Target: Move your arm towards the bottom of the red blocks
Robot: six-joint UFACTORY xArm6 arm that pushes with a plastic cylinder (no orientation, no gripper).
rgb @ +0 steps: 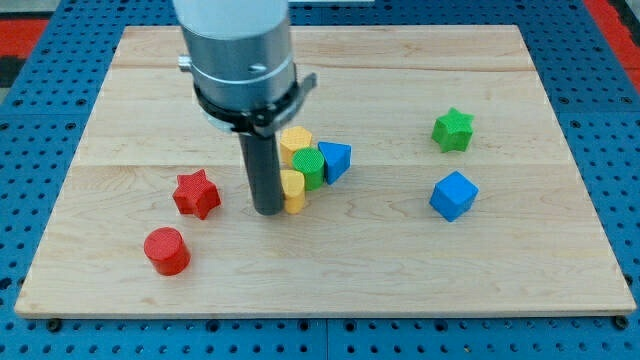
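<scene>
A red star block (196,194) lies on the wooden board (330,270) at the view's left. A red cylinder block (166,250) sits below and left of it. My tip (268,211) rests on the board right of the red star, touching the left side of a yellow block (293,190). The tip is above and right of the red cylinder. The rod hangs from the large grey arm body (238,55) at the view's top.
A cluster sits right of the tip: a yellow block (296,141), a green block (309,167) and a blue block (335,160). A green star (453,129) and a blue cube (453,195) lie at the view's right.
</scene>
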